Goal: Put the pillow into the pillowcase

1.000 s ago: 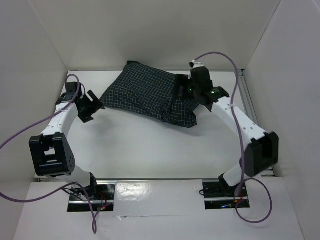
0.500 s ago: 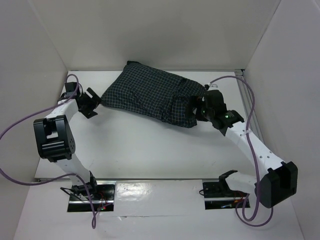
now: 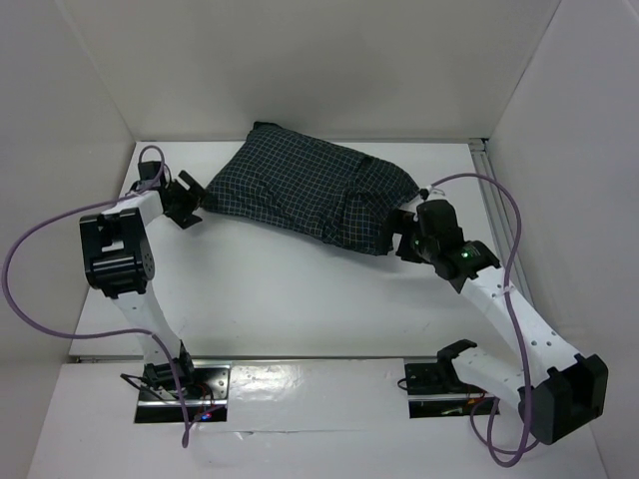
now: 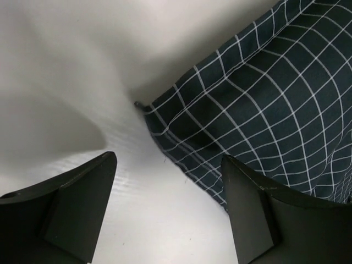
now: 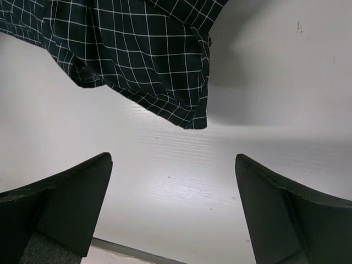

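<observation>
Dark navy fabric pillowcase (image 3: pixel 300 195) with fine white grid check lies plump and full toward back of white desk (image 3: pixel 290 299), set on a slant. No cream pillow showing in top view or either wrist view, so I judge pillow fully inside. Thin flat flap of pillowcase at near right corner, likely open end; cannot tell for sure.

Left gripper (image 3: pixel 187 200) just beside left corner, jaws apart, empty. Right gripper (image 3: pixel 402 236) just beside right corner, jaws apart, empty.

Insertion looks done. At most, flap tidying left.
</observation>
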Controlling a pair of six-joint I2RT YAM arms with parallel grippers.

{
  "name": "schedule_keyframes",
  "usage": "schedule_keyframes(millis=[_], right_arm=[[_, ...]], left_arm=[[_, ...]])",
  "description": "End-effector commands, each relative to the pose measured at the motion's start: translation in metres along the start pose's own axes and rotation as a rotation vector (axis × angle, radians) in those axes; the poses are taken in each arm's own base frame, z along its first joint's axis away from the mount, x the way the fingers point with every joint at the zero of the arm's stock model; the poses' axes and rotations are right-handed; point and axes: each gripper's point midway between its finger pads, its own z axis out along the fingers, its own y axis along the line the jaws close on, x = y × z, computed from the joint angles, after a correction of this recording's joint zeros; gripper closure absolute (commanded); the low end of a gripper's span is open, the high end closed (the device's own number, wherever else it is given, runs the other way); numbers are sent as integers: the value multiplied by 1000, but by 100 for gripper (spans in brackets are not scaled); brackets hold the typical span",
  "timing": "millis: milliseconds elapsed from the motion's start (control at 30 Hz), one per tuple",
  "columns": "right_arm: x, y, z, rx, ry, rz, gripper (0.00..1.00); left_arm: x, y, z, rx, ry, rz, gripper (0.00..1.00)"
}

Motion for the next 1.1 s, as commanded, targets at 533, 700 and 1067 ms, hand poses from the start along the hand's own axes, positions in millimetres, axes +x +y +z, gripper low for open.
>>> schedule_keyframes(millis=[533,700,1067], right_arm=[[30,18,29,-129,96,62,0],[34,27,63,-136,168,68,0],[-4,8,98,-32,-8,148,70]], left_arm=[[-32,-41,33,139,-45,59,100],[-26,-51,22,119,-69,115,100],[-7,-64,8,137,-44,187,100]])
